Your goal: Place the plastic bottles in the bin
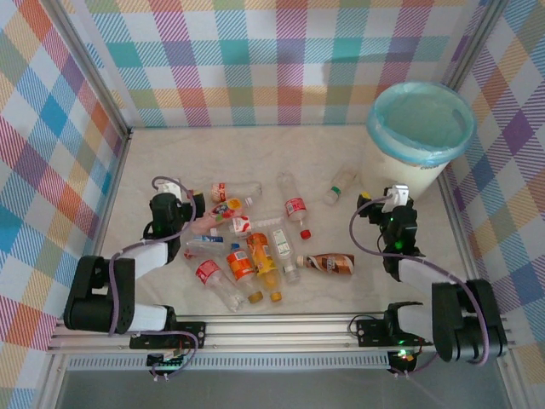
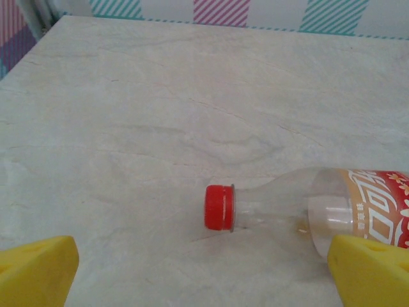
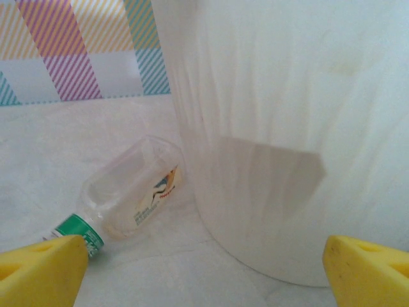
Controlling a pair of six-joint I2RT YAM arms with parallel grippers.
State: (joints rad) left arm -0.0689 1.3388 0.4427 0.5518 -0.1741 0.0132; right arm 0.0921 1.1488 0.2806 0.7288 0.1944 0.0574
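From the overhead view, the bin (image 1: 409,175) stood upright at about two o'clock on the pale marbled surface (image 1: 170,153), near the far right corner. Its blue-green liner was folded over the rim. The plastic bottles (image 1: 264,260) lay scattered on their sides from the centre towards nine o'clock, none of them inside the bin as far as could be seen. The left tool (image 1: 194,206) sat low at nine o'clock, just beside a red-capped bottle (image 1: 237,189). The right tool (image 1: 393,198) sat at three o'clock, close to the bin's near side, with a green-capped bottle (image 1: 341,183) lying at its ten o'clock. In the left wrist view, the left tool (image 2: 204,275) was spread wide with nothing between its yellow fingers (image 2: 38,272). The red-capped bottle (image 2: 300,204) lay on the surface (image 2: 192,96) just ahead, cap towards nine o'clock, its labelled body running behind the finger at four o'clock. In the right wrist view, the right tool (image 3: 204,275) also gaped wide and gripped nothing. The bin (image 3: 287,128) rose close ahead from twelve to three o'clock. The green-capped bottle (image 3: 134,192) lay at nine o'clock, its base against the bin's wall and its cap beside the left-hand finger (image 3: 41,268).
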